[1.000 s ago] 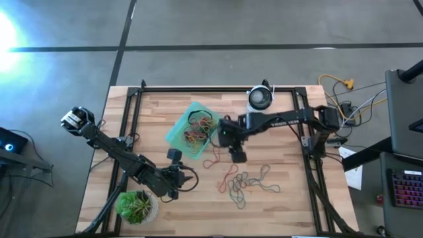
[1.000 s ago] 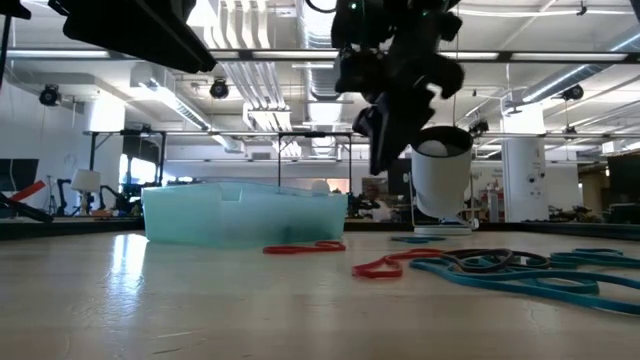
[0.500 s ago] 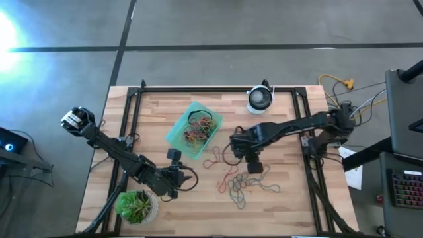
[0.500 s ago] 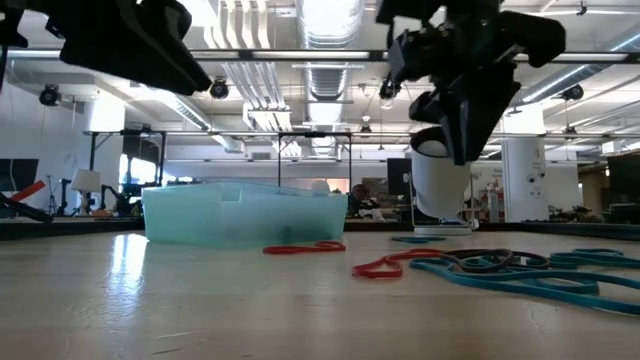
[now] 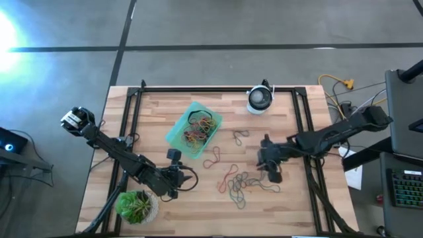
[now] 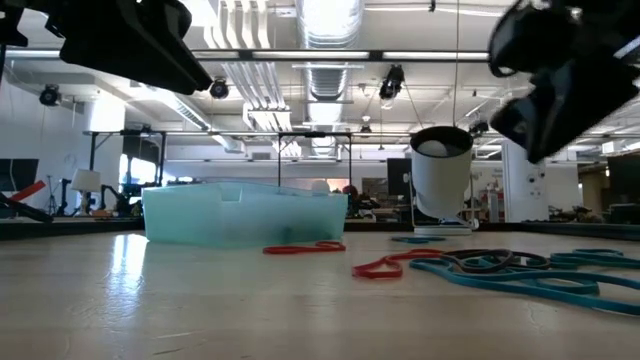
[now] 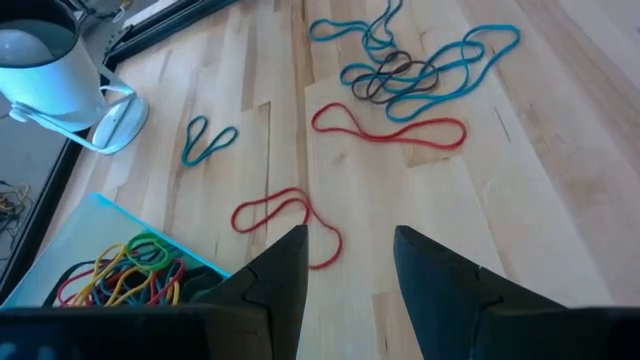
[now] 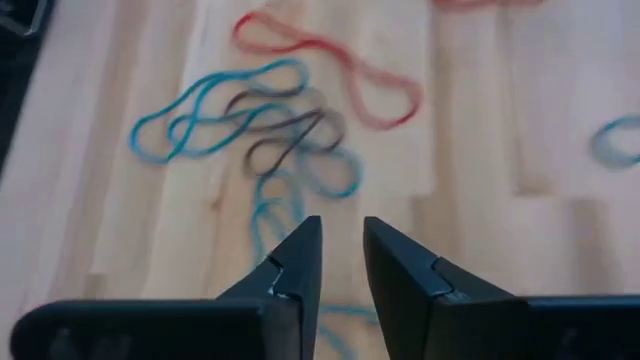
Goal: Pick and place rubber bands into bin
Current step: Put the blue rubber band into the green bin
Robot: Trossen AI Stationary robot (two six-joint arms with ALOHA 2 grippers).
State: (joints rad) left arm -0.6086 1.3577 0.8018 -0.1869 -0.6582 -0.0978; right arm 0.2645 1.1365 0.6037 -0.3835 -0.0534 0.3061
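The right gripper hangs over the worktop at the right edge of the loose tangle of rubber bands, its fingers drawn narrow with a slim gap between them and nothing in it. The bin sits up-left of that tangle, a bunch of red, yellow, green and black bands already inside, with a red loop on the wood just beside it. The left gripper waits low near the plant pot, fingers apart and empty.
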